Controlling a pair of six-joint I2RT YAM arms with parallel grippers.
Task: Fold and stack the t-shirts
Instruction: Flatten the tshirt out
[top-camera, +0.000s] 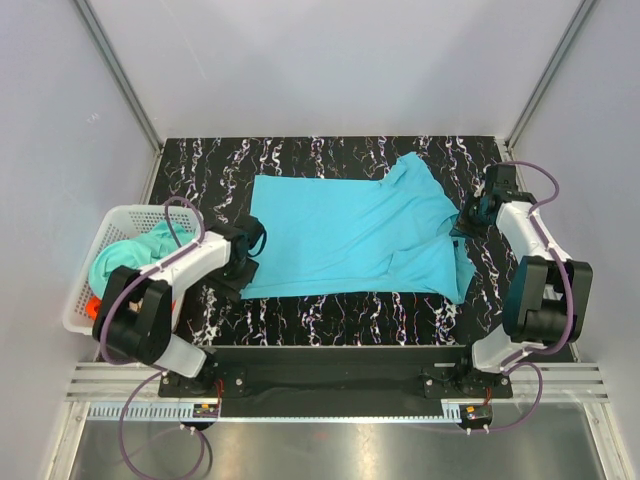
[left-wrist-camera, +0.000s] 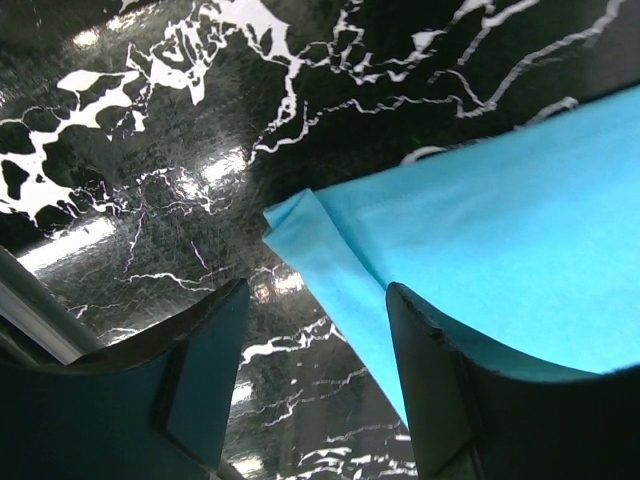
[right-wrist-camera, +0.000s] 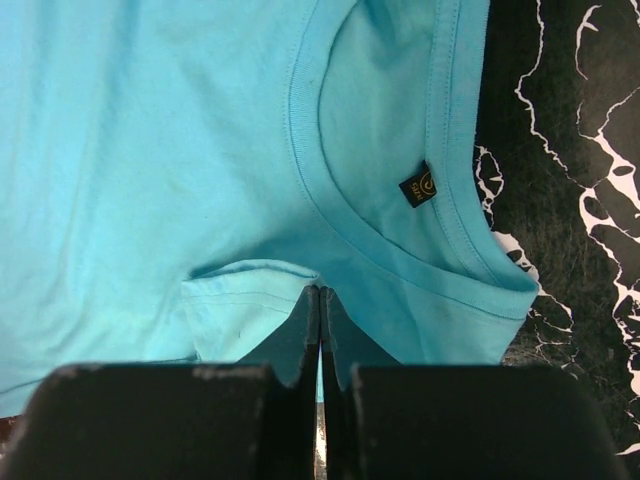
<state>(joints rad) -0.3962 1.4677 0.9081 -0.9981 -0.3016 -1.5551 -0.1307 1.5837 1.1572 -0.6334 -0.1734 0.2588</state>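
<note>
Though flat at the hem (top-camera: 252, 240), cyan t-shirt (top-camera: 340, 235) rumpled near collar (right-wrist-camera: 297, 110).

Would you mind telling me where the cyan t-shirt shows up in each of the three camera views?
Top external: the cyan t-shirt lies spread across the middle of the table.
Left wrist: cyan t-shirt corner at centre, cloth filling the right side.
Right wrist: cyan t-shirt fills most of the frame, collar and label upper right.
Shared landmark: the black white-veined table, visible in all three.
</note>
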